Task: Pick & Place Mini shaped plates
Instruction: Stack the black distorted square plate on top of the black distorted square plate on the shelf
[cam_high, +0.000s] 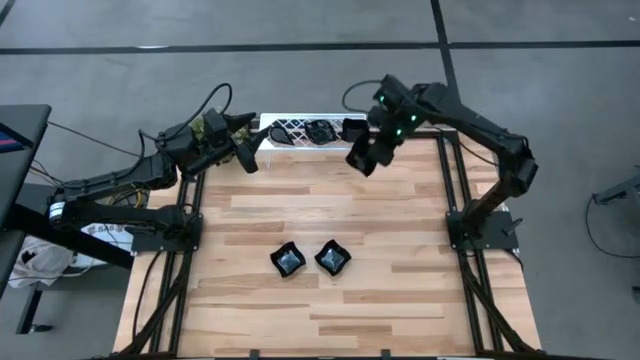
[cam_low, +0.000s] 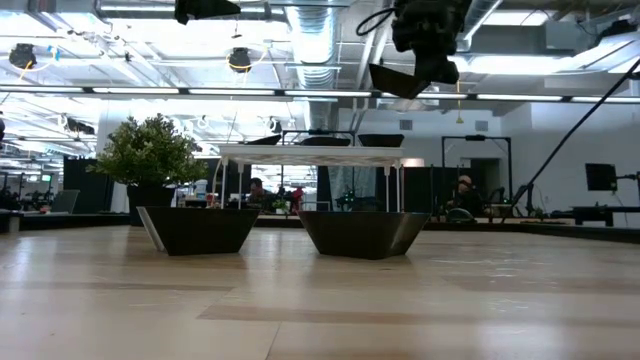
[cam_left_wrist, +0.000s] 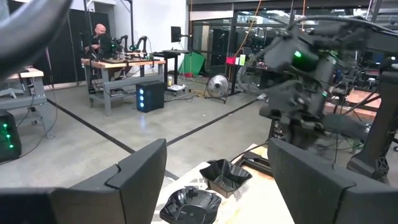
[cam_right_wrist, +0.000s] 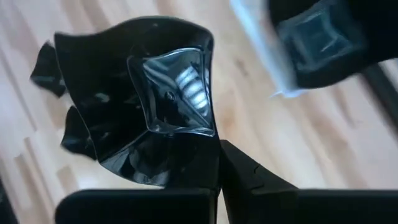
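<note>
Two glossy black wavy-edged square plates (cam_high: 288, 260) (cam_high: 333, 257) rest on their bases mid-table, also side by side in the low view (cam_low: 200, 228) (cam_low: 362, 232). More black plates (cam_high: 320, 130) lie on the white rack (cam_high: 285, 128) at the far edge; two of them appear in the left wrist view (cam_left_wrist: 189, 204) (cam_left_wrist: 227, 175). My right gripper (cam_high: 364, 156) hangs high in front of the rack, shut on another wavy square plate (cam_right_wrist: 143, 106). My left gripper (cam_high: 246, 152) hovers open by the rack's left end, touching nothing. My right gripper (cam_right_wrist: 219, 152) pinches the wavy square plate by one edge of its rim (cam_right_wrist: 202, 146) between the two fingers. The plate is lifted clear of the table, high above it (cam_low: 402, 80), and hangs tilted, its hollow side turned toward the wrist camera.
A small green potted plant (cam_low: 150, 150) stands at the far left beside the rack (cam_low: 310, 155). Bare wood (cam_high: 330, 205) lies between the rack and the two plates, and more toward the near edge. People and benches show in the room behind.
</note>
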